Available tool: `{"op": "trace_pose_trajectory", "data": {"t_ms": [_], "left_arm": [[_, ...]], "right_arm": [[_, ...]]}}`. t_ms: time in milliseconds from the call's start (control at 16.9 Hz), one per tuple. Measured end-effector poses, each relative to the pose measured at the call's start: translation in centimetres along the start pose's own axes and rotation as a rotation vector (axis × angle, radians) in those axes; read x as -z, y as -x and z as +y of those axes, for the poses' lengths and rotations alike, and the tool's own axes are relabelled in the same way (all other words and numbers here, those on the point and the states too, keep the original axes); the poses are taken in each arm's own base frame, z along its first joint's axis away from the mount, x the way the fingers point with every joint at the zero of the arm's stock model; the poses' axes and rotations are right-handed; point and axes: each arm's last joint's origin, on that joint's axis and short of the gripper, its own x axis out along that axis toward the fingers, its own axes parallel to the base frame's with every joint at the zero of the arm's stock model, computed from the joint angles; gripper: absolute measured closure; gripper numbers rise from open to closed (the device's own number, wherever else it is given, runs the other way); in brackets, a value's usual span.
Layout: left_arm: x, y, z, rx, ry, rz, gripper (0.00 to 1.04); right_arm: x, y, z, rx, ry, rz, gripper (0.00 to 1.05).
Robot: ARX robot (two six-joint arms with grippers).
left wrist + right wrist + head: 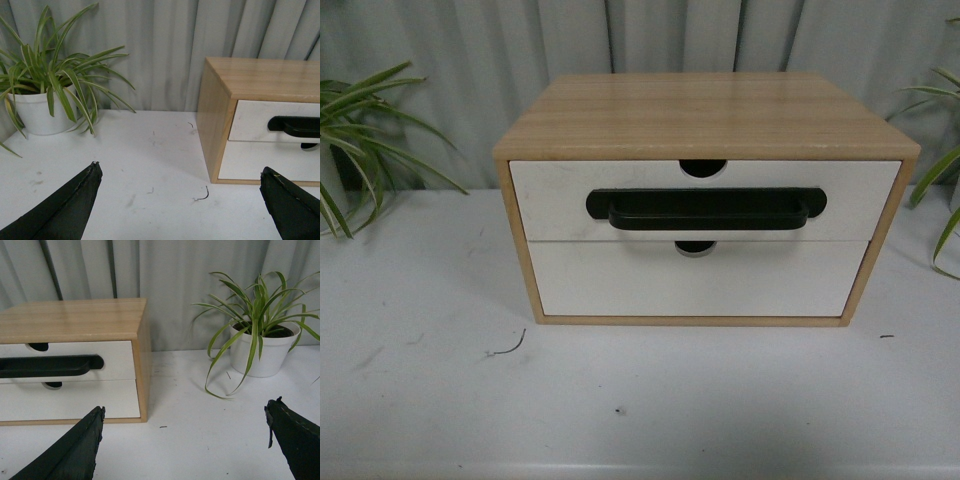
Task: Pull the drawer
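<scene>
The left claw (180,169) is spread wide with nothing between its two dark fingers (75,200). It hangs over the bare white bench (640,410), well short of the cabinet (700,115). In the front view neither arm shows. At 9 o'clock in that view the long leaves of a plant (360,130) reach in from the edge, and the left wrist view shows it standing in a white pot (37,112), well apart from the cabinet's side. A small dark scrap (508,347) lies on the bench at about 7 o'clock from the cabinet. The wooden cabinet sits at the middle of the bench, its front towards the robot. The drawer (555,200) is the upper of the two white fronts, with a black bar handle (705,210) across its middle and a half-round notch (703,168) at 12 o'clock on its top edge. Below it is a plain white front (620,285) with no handle. The drawer looks fully shut, its face level with the frame. At 3 o'clock more leaves (938,170) enter, belonging to a second potted plant (257,347). The right claw (185,406) is likewise wide and empty, back from the cabinet's front. By my reading nothing of the task is done yet: reaching the handle, closing on it and pulling all remain.
</scene>
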Motion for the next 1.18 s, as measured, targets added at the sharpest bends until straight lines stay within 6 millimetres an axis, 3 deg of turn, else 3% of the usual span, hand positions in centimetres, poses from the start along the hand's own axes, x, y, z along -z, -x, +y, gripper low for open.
{"op": "trace_pose_trajectory", "data": {"t_ms": [532,650,709,768,946,1005,1182], "left_arm": [[0.0,0.0,0.0,0.000,0.000,0.000,0.07],[-0.1,-0.2,-0.6,-0.204,0.062,0.292,0.07],[-0.6,-0.7,-0.7,-0.332,0.109,0.310,0.07],[-1.1,-0.9,-0.4,-0.437,0.149,0.254,0.07],[-2.3,-2.8,-0.3,-0.411,0.203,0.175,0.07],[-2.6,-4.2,0.0,-0.402,0.197,0.164,0.07],[-6.5,-10.6,-0.3,-0.306,0.175,0.046,0.07]], "right_arm": [[0.0,0.0,0.0,0.000,0.000,0.000,0.06],[0.5,-0.3,-0.3,-0.097,-0.093,0.149,0.06],[0.4,-1.0,-0.5,-0.145,-0.168,0.189,0.06],[-0.1,-1.7,-0.4,-0.188,-0.183,0.172,0.06],[-2.9,-5.8,-0.5,-0.211,-0.147,0.093,0.06],[-3.7,-7.6,-0.2,-0.216,-0.126,0.081,0.06],[-6.5,-14.7,0.9,-0.209,-0.039,0.072,0.06]]}}
